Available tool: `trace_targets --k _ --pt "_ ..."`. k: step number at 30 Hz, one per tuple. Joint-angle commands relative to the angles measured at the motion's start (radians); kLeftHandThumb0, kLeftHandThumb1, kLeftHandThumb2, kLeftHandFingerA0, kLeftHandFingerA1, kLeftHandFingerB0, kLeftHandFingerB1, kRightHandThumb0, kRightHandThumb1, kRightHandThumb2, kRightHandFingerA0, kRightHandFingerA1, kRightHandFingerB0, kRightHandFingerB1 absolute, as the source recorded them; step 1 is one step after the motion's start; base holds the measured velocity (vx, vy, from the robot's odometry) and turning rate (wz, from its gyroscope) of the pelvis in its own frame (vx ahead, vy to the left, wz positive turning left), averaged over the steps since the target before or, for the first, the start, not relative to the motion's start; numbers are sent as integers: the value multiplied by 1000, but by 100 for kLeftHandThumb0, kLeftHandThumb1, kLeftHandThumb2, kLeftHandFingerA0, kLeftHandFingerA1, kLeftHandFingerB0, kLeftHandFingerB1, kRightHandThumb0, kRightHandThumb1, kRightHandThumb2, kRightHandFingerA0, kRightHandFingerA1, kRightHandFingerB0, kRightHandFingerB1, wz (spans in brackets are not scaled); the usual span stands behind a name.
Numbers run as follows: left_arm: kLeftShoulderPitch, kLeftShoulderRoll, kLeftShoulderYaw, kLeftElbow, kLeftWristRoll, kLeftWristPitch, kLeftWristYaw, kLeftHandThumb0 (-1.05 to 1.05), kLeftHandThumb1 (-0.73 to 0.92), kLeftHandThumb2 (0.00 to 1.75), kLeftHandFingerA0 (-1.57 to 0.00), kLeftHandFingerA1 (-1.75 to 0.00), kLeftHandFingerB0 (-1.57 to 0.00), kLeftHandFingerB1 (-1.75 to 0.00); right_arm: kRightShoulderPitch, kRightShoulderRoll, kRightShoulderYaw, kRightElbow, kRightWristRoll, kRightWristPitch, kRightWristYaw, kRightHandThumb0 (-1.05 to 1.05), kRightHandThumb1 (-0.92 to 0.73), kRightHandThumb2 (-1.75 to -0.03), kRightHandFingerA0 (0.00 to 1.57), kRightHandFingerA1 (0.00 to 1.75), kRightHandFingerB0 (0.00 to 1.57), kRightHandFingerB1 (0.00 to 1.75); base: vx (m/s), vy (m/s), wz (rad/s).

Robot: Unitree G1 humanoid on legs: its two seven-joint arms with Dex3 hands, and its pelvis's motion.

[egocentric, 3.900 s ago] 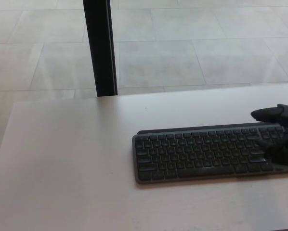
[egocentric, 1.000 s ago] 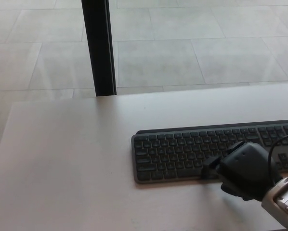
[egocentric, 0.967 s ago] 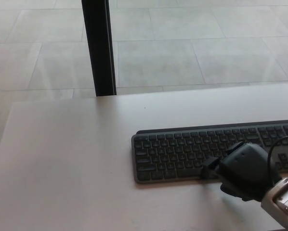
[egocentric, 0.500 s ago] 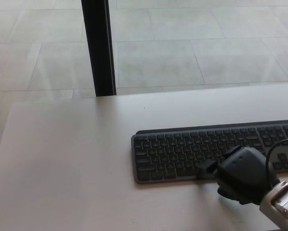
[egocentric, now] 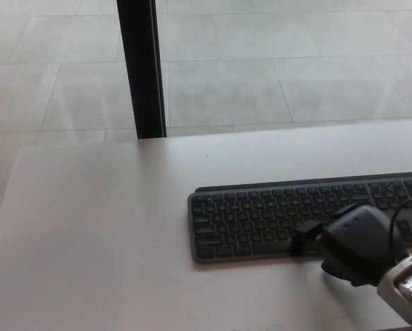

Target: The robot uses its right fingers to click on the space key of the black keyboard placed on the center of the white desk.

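1. A floor of large pale grey tiles [egocentric: 275,76] fills the background beyond the far edge of the white desk [egocentric: 103,227]; a black upright post [egocentric: 141,69] stands on that floor and meets the desk's far edge towards its left end.
2. The black keyboard [egocentric: 261,217] lies flat on the desk's right half, its long side parallel to the near edge; its left end sits about mid-width and its right end runs out past the picture's right border; the key legends are too small and blurred to read, and no brand mark can be made out.
3. The right hand [egocentric: 354,241] comes in from the lower right corner over the keyboard's near edge, a pale metal wrist section behind it and a thin black cable looping above it; its fingers [egocentric: 304,236] are bunched together, grasping nothing, one tip pointing left and resting on the bottom key row at about the space bar's place; whether the key is pushed down cannot be told.
4. The left hand does not show.
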State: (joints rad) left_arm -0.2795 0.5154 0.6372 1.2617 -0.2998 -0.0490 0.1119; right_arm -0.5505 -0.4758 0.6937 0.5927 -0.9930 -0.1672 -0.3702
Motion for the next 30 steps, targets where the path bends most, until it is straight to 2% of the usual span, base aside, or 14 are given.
trace_targets --k 1,3,10,13,21,22,30 --pt "2 21 0 2 -11 -19 5 -65 79 63 -78 -67 -62 -58 19 2 0 36 -5 -5 28 -31 -64 -62 77 159 63 49 0 0 0" --pt "1 19 7 1 -18 -20 0 -63 79 64 -76 -67 -58 -57 22 9 -3 40 4 -14 26 -29 -65 -62 77 158 62 49 0 0 0" --pt "-3 23 9 5 -16 -17 8 -65 78 63 -77 -68 -61 -57 13 20 16 61 -24 -12 -5 -36 -64 -63 79 159 66 50 0 0 0" --pt "-1 24 6 5 -14 -15 -1 -64 79 64 -76 -66 -57 -55 18 17 22 52 -20 -20 10 -32 -66 -59 79 157 65 49 0 0 0" --pt "-4 25 1 1 -10 -16 4 -65 79 64 -77 -68 -59 -56 29 10 35 35 -24 -22 24 -30 -67 -65 77 159 61 49 0 0 0" --pt "-5 26 11 1 -22 -11 -8 -64 79 63 -72 -66 -55 -54 45 -2 47 -2 -47 -6 34 -31 -66 -63 76 158 62 47 0 0 0" --pt "-6 23 2 3 -12 -18 -2 -64 80 64 -74 -65 -59 -56 72 -31 59 -32 -64 -7 23 -31 -66 -60 78 155 63 45 0 0 0"
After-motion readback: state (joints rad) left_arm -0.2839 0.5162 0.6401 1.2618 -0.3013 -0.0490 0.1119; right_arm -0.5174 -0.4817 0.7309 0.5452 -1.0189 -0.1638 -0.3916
